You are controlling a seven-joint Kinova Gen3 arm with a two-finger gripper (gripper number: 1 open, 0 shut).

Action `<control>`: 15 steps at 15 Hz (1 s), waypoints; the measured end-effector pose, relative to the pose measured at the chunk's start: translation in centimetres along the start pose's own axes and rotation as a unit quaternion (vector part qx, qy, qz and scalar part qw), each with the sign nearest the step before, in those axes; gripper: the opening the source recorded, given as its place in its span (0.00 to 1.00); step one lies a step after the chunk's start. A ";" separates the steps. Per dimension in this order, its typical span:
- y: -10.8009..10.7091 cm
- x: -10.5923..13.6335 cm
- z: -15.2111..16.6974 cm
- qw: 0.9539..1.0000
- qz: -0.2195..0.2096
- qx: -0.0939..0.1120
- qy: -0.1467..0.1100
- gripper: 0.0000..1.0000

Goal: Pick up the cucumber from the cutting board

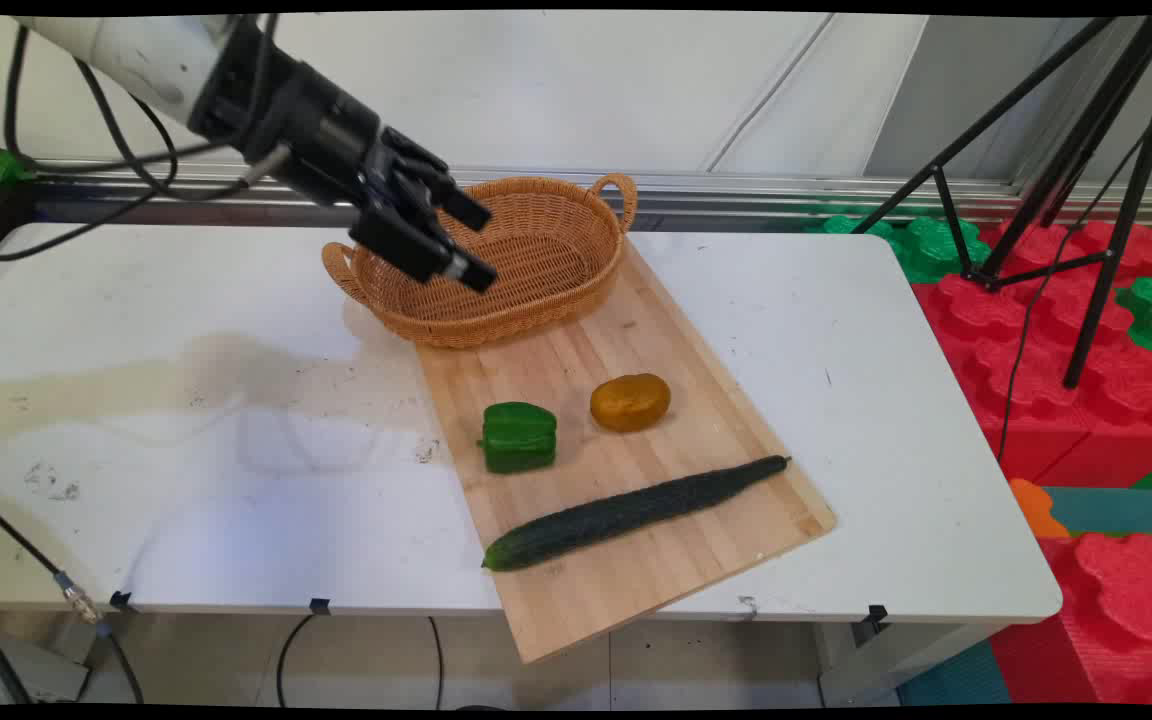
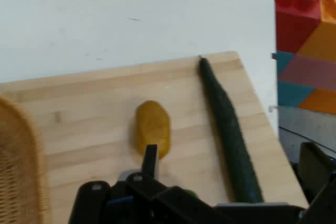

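Observation:
My black gripper (image 1: 479, 248) hangs open and empty over the left half of a woven basket (image 1: 546, 255), clear of its rim. The basket sits on the far end of a wooden cutting board (image 1: 636, 580). On the board lie a green pepper (image 1: 519, 437), a brownish-yellow potato (image 1: 630, 402) and a long dark cucumber (image 1: 636, 510). In the hand view the potato (image 2: 153, 128) lies just beyond my left finger (image 2: 150, 161). The cucumber (image 2: 228, 129) runs between the fingers of the gripper (image 2: 231, 169), far below. The basket's rim (image 2: 18, 166) shows at the left edge. The pepper is almost hidden behind the linkage.
The board lies askew on the white table (image 1: 886, 400) and juts over its near edge. A black tripod (image 1: 1086, 200) and red and green foam blocks (image 1: 1066, 330) stand off the table's right side. Black cables (image 1: 86, 170) hang from the arm at the left.

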 end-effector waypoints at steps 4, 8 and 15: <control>2.8 0.0 3.7 0.999 0.014 -0.021 -0.020 1.00; 5.1 -0.8 7.9 0.998 0.020 -0.034 -0.047 1.00; 7.2 -2.4 14.6 0.994 0.039 -0.040 -0.094 1.00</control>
